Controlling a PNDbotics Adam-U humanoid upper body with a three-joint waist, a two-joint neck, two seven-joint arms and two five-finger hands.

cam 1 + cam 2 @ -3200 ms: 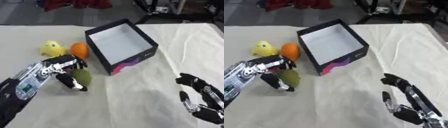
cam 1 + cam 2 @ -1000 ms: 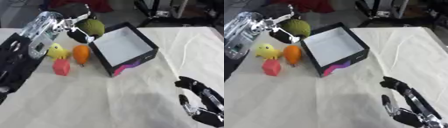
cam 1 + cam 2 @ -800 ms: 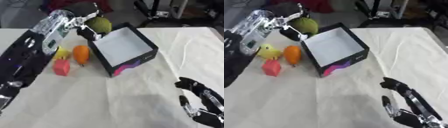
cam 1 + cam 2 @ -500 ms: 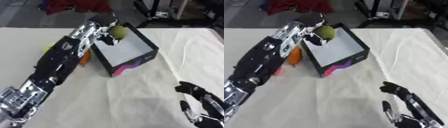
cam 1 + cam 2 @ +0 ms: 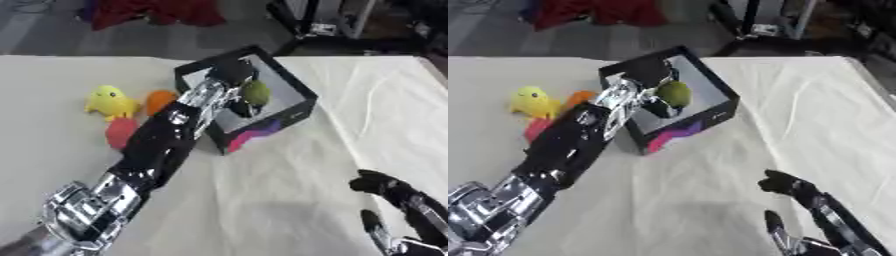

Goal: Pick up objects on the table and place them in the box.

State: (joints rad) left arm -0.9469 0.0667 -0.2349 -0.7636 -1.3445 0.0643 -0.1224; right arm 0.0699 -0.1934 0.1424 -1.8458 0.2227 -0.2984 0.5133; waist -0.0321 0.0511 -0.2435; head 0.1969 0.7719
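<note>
Left eye view: the fingers (image 5: 238, 106) of the left hand (image 5: 229, 80) curl round a round green fruit (image 5: 255, 93), holding it inside the black box with white inner walls (image 5: 297, 92) near the far edge of the cloth-covered table (image 5: 262, 200). Left of the box lie a yellow duck toy (image 5: 108, 101), an orange fruit (image 5: 158, 99) and a red block (image 5: 121, 132), close together.

Right eye view: the right hand (image 5: 811, 220) rests by the near right corner of the table, fingers spread wide and holding nothing.
</note>
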